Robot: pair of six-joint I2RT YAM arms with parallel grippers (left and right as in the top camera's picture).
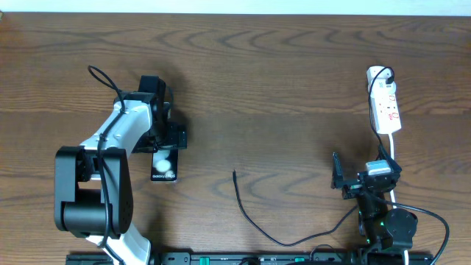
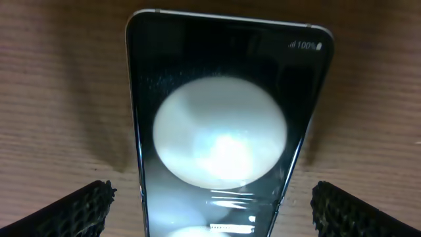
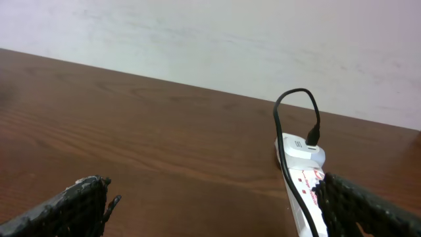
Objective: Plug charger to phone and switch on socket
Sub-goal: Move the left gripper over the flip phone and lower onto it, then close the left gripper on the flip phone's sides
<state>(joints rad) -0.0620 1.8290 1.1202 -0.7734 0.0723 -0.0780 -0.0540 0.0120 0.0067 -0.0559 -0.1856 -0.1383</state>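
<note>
The phone lies flat on the table, a black slab with a round white reflection; it fills the left wrist view. My left gripper is open, its two fingers standing either side of the phone's middle, apart from its edges. The charger cable curves across the table, its free tip in the middle, far from the phone. The socket lies at the right, with a black cable plugged in at its far end. My right gripper is open and empty, just in front of the socket.
The socket's thick white cord runs to the front past the right arm. The arms' bases stand at the table's front edge. A pale wall rises behind the table's far edge.
</note>
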